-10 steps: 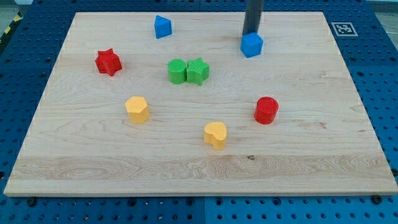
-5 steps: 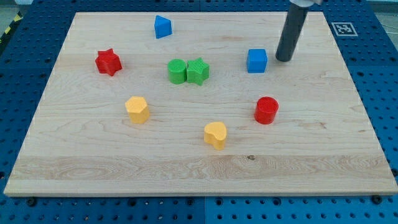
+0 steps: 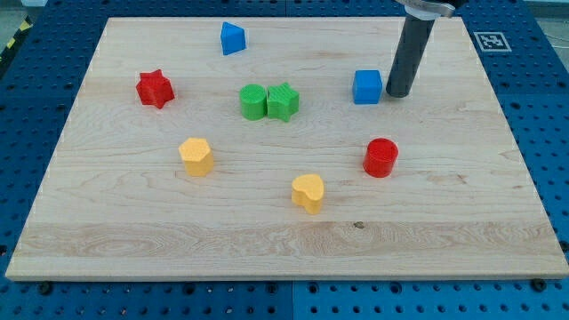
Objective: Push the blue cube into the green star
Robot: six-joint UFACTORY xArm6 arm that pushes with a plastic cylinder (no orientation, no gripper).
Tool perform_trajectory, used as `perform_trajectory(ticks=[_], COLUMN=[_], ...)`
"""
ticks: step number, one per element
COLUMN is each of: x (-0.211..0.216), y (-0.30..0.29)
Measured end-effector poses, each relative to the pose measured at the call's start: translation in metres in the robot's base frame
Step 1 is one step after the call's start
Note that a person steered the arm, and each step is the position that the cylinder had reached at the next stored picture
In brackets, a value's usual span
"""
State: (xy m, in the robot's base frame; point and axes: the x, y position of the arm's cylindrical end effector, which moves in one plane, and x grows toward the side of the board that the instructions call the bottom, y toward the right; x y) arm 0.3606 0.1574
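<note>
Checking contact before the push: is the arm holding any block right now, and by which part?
Nothing is held. My tip stands just at the view's right of the blue cube, beside its right face.

A straight, smooth dark-grey round rod with a paler collar on top, my tip (image 3: 397,94) blunt.

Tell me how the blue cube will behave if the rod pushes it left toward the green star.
The small blue cube sits flat on the smooth wooden board, so it probably slides rather than rolls or tips. With my tip just right of it, an off-centre push may spin it away from the green star.
</note>
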Motion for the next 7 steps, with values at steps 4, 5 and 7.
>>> perform_trajectory(ticks=[4,5,7], x=[-0.004,-0.003,-0.031], y=[-0.067,-0.074,-0.079])
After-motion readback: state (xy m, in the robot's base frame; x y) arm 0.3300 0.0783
